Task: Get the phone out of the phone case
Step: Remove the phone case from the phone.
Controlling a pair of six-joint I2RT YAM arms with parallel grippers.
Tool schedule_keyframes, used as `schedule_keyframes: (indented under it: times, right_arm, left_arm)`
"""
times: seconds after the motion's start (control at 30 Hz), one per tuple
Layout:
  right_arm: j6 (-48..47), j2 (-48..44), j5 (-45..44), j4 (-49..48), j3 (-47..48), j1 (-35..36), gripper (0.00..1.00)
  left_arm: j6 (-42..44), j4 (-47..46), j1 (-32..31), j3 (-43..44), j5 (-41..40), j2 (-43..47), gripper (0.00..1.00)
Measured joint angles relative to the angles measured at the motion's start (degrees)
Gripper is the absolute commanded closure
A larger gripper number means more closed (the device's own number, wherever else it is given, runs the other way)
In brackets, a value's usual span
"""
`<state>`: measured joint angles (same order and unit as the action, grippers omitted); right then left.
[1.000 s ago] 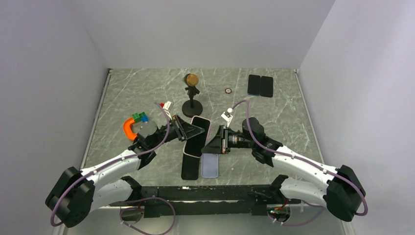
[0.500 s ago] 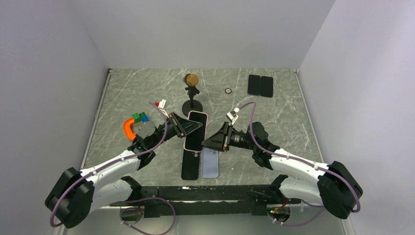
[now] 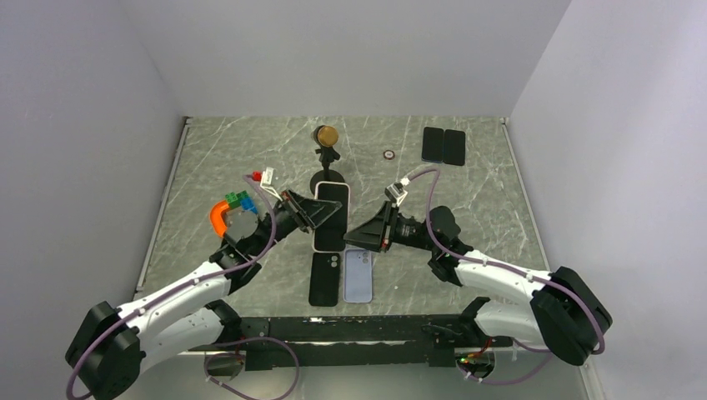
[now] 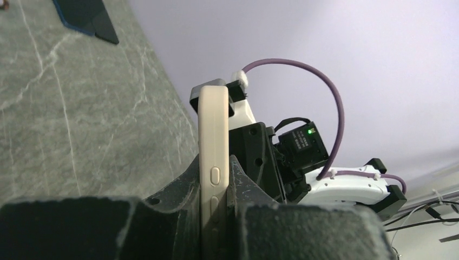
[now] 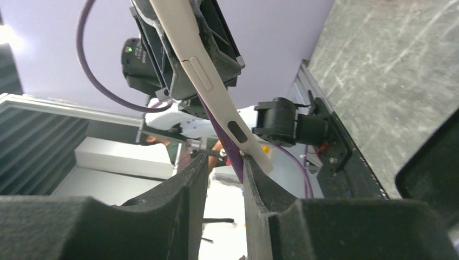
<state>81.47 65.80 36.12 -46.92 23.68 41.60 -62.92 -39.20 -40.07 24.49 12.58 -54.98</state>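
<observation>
The bench [image 3: 250, 158] is grey-green stone with white veins. The phone case [image 4: 212, 141] is cream, purple showing inside its edge in the right wrist view, and the phone [image 3: 330, 218] in it has a black screen. 1 handset [image 3: 324, 282] is black and another handset [image 3: 358, 279] is pale blue. The clamp [image 3: 218, 219] is orange and the blocks [image 3: 240, 200] are green and blue. The arms [image 3: 183, 292] are white with black joints and purple cables [image 3: 419, 177]. The left end effector [image 3: 323, 213] and right end effector [image 3: 360, 235] are black.
</observation>
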Motion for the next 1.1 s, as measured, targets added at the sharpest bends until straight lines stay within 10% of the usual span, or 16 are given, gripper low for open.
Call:
schedule_keyframes:
  times: [0.63, 0.8, 0.87, 1.0, 1.1]
  right_arm:
    - [-4.7, 4.0, 6.9, -8.7, 3.6, 1.7, 0.68]
    - [-5.7, 3.3, 5.7, -7.1, 3.6, 1.7, 0.93]
    - [-6.3, 3.2, 5.4, -6.1, 3.6, 1.6, 1.00]
    - [-6.6, 2.5, 6.9, -5.5, 3.6, 0.8, 1.00]
    - [-7.1, -0.1, 7.6, -2.9, 3.7, -0.4, 1.00]
  left_arm:
    - [-5.6, 0.1, -5.0, 1.6, -4.7, 0.1, 1.00]
    - [-6.8, -3.8, -5.2, 1.1, -4.5, -1.9, 1.00]
    - [-6.8, -4.6, -5.2, 0.9, -4.6, -1.7, 0.82]
    - [-4.2, 0.7, -5.8, 1.8, -4.6, 0.2, 0.17]
    - [-1.5, 8.2, -7.2, 3.0, -3.5, 2.1, 0.07]
